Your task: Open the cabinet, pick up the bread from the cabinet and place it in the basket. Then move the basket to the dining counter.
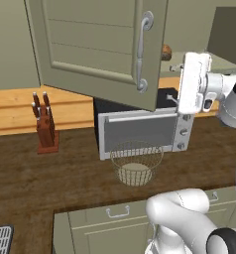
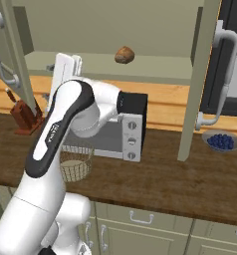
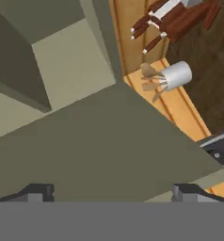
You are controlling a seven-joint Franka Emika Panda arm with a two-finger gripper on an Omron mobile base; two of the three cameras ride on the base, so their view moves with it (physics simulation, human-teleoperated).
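We see the cabinet (image 2: 200, 74) with both doors swung open; bread (image 2: 124, 55) sits on its shelf, above the toaster oven (image 1: 140, 131). Basket (image 1: 136, 163) on the worktop (image 1: 50, 173) just in front of the oven. Knife block (image 1: 44, 126) to the oven's left, bowl of blueberries (image 2: 221, 142) to its right.

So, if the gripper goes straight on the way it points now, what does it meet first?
Probably the cabinet: in the hand view its sage panel lies directly ahead of the open gripper. Depth is unclear, but nothing stands between them.
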